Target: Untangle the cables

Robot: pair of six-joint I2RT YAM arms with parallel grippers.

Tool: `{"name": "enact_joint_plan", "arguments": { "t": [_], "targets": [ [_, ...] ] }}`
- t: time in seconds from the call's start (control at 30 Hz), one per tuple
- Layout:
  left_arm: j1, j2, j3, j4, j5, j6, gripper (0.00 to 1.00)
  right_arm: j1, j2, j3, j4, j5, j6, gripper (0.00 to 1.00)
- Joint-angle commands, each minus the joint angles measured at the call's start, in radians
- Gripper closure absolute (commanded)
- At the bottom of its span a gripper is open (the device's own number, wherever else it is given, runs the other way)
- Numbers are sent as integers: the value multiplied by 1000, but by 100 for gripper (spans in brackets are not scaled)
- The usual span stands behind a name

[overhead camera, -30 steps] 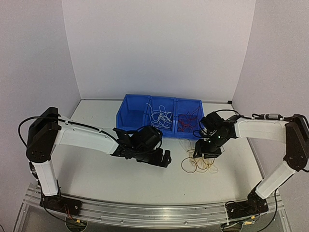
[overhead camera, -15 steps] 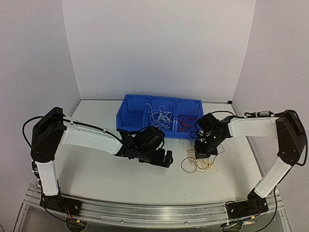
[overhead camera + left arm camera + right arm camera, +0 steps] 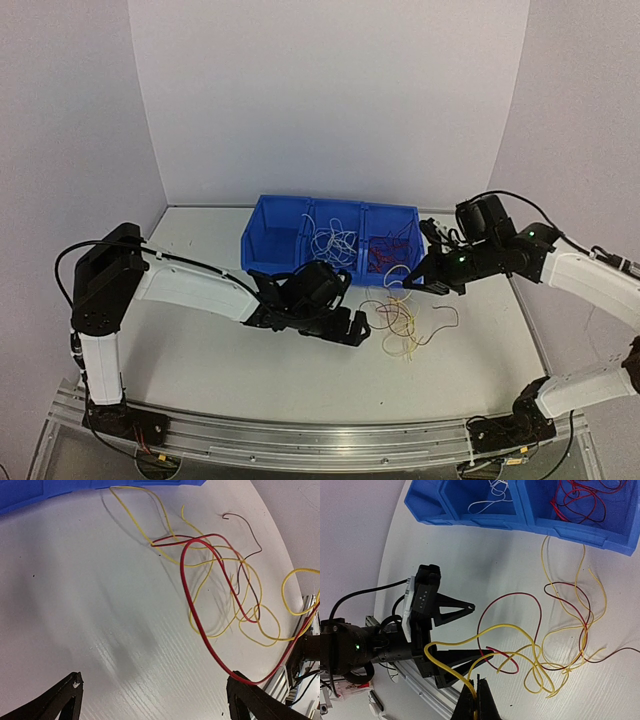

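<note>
The white bench (image 3: 200, 360) carries a blue plastic bin with three compartments (image 3: 268, 235) at its far edge. White wires (image 3: 332, 243) curl in the middle one and red wires (image 3: 385, 255) in the right. Down low near the bench's middle sits the left gripper (image 3: 350, 328), fingers spread wide, holding nothing. Higher, toward the right edge, the right gripper (image 3: 476, 692) has its fingers pressed together on a thin yellow wire (image 3: 451, 647). The tangle of yellow, red and dark brown cables (image 3: 402, 318) sprawls on the bench between them, just in front of the bin.

Here's the danger: draw that yellow strand away and the whole knot may ride along. The red loop (image 3: 202, 610) looks threaded through the yellow, though the crossings are hard to read. So thin a wire could also slip the pinch.
</note>
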Motion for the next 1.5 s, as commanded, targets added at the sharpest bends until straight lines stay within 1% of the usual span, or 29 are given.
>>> {"name": "enact_joint_plan", "arguments": {
  "t": [0.0, 0.13, 0.3, 0.33, 0.4, 0.57, 0.63, 0.77, 0.9, 0.97, 1.07, 1.17, 1.27, 1.37, 1.47],
  "targets": [
    [-6, -41, -39, 201, 41, 82, 0, 5, -31, 51, 3, -108, 58, 100],
    [-5, -115, -213, 436, 65, 88, 0, 5, -69, 63, 4, -89, 98, 100],
    [-4, -192, -443, 797, 161, 21, 0, 5, -89, 70, 4, -73, 128, 100],
    [-4, -205, -468, 834, 175, 10, 1, 5, -88, 70, 4, -70, 129, 100],
    [-4, -230, -496, 858, 180, -11, 0, 5, -83, 72, 4, -73, 129, 100],
    [-4, -262, -502, 873, 170, -104, 0, 5, -72, 66, 4, -82, 135, 100],
    [-3, -278, -479, 847, 136, -168, 0, 5, -73, 61, 5, -78, 135, 100],
    [0, -278, -377, 641, 48, -282, 0, 5, -74, 50, 7, -70, 138, 100],
    [5, -209, -217, 383, 15, -384, 0, 5, -73, 45, 15, -62, 137, 100],
    [5, -178, -170, 331, 14, -399, 1, 5, -70, 43, 20, -62, 139, 100],
    [7, -138, -125, 339, 14, -412, 5, 5, -68, 38, 30, -66, 144, 100],
    [20, -85, -51, 234, 15, -450, 10, 5, -70, 35, 41, -64, 147, 100],
    [36, -54, -59, 232, 34, -499, 12, 6, -70, 38, 47, -63, 148, 100],
    [49, -22, -69, 279, 93, -521, 15, 6, -67, 38, 52, -68, 151, 100],
    [57, 16, -58, 349, 147, -519, 21, 7, -63, 31, 57, -71, 156, 100]
  ]
}}
